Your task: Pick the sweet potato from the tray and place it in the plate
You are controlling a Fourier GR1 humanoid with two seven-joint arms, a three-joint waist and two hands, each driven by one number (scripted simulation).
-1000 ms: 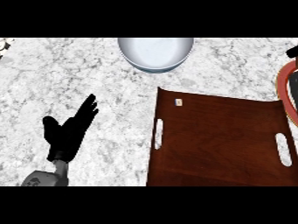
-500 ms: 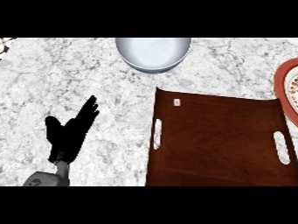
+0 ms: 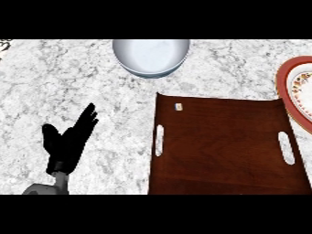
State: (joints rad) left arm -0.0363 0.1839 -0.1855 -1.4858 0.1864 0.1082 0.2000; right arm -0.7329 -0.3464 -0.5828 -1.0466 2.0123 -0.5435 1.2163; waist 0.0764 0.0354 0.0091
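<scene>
Sweet potato is not visible anywhere: the dark brown wooden tray [image 3: 226, 151] shows only a bare surface with a small pale tag near its far left corner. My left hand [image 3: 69, 144] rests open on the white marble counter [image 3: 63, 87], fingers straight, left of the tray. My right hand is out of view, so its fingers I cannot tell. The red-rimmed patterned plate [image 3: 294, 91] lies just beyond the tray's right side, nearer to my right arm.

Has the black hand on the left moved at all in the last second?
No. The left hand sits at the same spot left of the brown tray, fingers straight, as before.
</scene>
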